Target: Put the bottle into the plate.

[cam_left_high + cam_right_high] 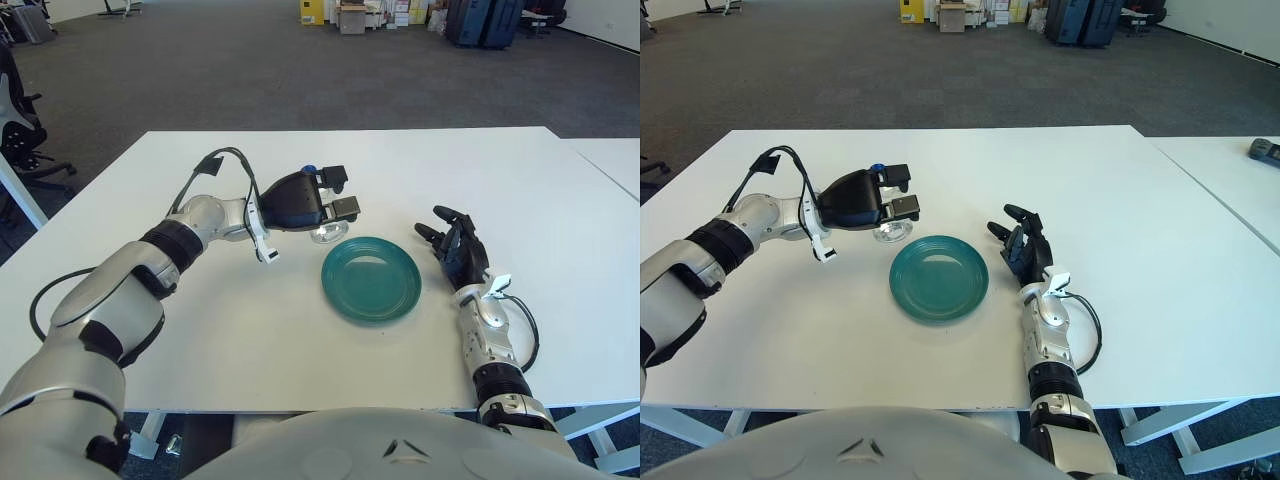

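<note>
A clear bottle with a blue cap is held tilted in the air just behind the left rim of the teal plate; its clear base shows below my left hand. My left hand is wrapped around the bottle's middle, with its fingers closed on it. The bottle's body is mostly hidden by the hand. The plate lies on the white table and holds nothing. My right hand shows to the right of the plate, fingers spread, holding nothing.
A second white table adjoins at the right, with a dark object on it. Office chairs stand off the left edge. Boxes and luggage are far back across the carpet.
</note>
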Robot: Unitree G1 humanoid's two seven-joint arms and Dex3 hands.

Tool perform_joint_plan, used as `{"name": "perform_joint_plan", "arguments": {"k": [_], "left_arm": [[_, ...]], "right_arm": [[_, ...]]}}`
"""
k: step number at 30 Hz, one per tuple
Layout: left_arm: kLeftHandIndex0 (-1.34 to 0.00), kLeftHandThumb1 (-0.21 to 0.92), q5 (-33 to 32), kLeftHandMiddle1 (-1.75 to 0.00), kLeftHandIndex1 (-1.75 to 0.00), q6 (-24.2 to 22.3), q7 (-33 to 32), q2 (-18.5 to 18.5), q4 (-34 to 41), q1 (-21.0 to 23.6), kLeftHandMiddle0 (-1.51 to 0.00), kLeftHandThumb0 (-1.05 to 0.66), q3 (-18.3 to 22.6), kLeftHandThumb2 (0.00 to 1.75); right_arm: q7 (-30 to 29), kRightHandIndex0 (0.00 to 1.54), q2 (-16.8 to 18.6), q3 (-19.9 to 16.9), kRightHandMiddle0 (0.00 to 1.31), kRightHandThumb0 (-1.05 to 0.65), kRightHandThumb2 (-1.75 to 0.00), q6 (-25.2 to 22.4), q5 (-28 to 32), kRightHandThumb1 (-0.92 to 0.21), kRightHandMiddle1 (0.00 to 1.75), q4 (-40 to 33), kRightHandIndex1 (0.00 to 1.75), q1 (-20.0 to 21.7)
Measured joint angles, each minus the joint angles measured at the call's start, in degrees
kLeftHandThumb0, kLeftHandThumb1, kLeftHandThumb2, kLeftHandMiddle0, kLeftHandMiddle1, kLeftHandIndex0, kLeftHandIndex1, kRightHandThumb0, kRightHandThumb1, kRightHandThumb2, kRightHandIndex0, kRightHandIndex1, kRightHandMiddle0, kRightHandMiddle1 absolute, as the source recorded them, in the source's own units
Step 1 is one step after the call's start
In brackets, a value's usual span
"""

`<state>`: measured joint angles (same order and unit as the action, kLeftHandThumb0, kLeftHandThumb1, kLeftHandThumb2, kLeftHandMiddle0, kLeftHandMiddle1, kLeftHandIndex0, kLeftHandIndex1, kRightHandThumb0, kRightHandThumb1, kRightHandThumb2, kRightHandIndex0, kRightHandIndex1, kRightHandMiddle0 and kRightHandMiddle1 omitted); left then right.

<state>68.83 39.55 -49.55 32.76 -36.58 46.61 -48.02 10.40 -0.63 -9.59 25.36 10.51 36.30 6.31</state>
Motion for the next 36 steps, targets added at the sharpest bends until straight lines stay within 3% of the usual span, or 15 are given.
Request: {"name": "perform_joint_plan", "arguments": {"k": [10,15,25,36], "left_arm": [[-0.46,0.21,-8.5,-1.69,-1.75,5.5,7.1,-6.6,0.3,-4.3,-0.71,0.0,2.6,1.43],[-0.48,0.19,-10.2,-1.71,-1.75,8.2,13.9,-9.5,0.0,-5.4,-0.72,0.0,2.6,1.47],[-0.48,0.19,-10.0,-1.67,-1.75,8.7,17.6,-10.6,1.6,-5.5,-0.74,0.0,3.4,1.45],[-0.49,0.19,-9.4,-1.66,-1.75,8.3,19.8,-12.4,3.2,-6.4,-0.74,0.0,3.4,1.44]], "right_arm": [[-0.7,0.42,0.1,0.0,0.03,-0.88,-0.98,0.8,-0.4,-0.92,1.08,1.0,0.51,0.6],[-0.9,0.42,0.2,-0.1,0.05,-0.88,-1.0,0.9,-0.4,-0.92,1.09,1.4,0.51,1.0],[-0.8,0.42,0.3,-0.1,0.09,-0.88,-1.04,2.0,-0.4,-0.92,1.09,1.9,0.49,1.0],[-0.9,0.39,0.4,-0.1,0.02,-0.85,-1.05,1.7,-0.3,-0.92,1.06,1.5,0.48,0.8]]}}
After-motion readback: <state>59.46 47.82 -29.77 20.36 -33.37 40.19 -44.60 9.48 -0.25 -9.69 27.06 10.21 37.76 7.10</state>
